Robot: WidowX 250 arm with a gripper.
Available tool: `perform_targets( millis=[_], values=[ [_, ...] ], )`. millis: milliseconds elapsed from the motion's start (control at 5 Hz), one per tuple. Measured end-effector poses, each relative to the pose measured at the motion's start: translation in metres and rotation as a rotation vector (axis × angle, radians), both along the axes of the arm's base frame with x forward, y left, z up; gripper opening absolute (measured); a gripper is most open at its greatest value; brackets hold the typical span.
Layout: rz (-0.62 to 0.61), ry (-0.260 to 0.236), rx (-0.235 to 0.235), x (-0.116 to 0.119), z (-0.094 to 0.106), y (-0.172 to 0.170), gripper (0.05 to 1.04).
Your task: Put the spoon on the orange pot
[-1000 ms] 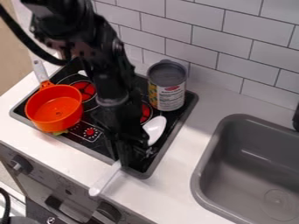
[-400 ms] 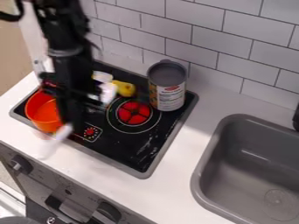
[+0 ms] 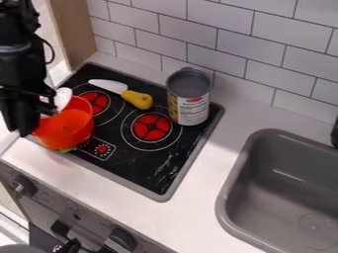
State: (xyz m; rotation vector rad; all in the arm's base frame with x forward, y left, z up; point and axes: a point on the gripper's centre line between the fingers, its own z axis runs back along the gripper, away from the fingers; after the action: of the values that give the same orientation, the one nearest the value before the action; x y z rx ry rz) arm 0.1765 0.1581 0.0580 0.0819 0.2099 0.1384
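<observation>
At the near edge, a grey oven front point(image 3: 46, 197) is seen, fitted with 2 dark round knobs. Above it, a smooth white counter point(image 3: 172, 222) is crossed; at right, a matte grey sink point(image 3: 231, 197) with rounded corners is set in. On the glossy black, grey-rimmed stovetop point(image 3: 125, 180), the round orange pot point(image 3: 69, 131) is placed at the left corner, a green scrap point(image 3: 67, 149) tucked under its near side. The pot's left side is partly blocked by the black gripper point(image 3: 25, 129). The white spoon point(image 3: 63, 99) is pinched between the jaws, its oval bowl held at the pot's far rim, its handle slanted down over the counter. Beyond, 2 red burners point(image 3: 153, 127) are marked by thin rings. Behind them, a knife point(image 3: 139, 100) with white blade and rounded yellow handle is laid; the way right is blocked by 1 upright can point(image 3: 191, 106), grey-topped, paper-labelled. Farthest, flat pale tiles point(image 3: 231, 49) are noted.
</observation>
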Motion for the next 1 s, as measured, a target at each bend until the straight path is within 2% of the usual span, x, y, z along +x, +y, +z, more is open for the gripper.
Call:
perform_targets(
  millis=[200, 400, 600, 800, 1000],
  values=[
    [0.020, 0.076, 0.003, 0.008, -0.005, 0.011, 0.122],
    [0.040, 0.129, -0.003, 0.013, -0.011, 0.010, 0.122],
    [0.029, 0.142, 0.005, 0.013, -0.012, 0.011, 0.122],
    [0.023, 0.209, -0.017, 0.011, -0.015, 0.009, 0.122],
    [0.002, 0.247, -0.028, 0.010, -0.017, 0.006, 0.122]
  ],
)
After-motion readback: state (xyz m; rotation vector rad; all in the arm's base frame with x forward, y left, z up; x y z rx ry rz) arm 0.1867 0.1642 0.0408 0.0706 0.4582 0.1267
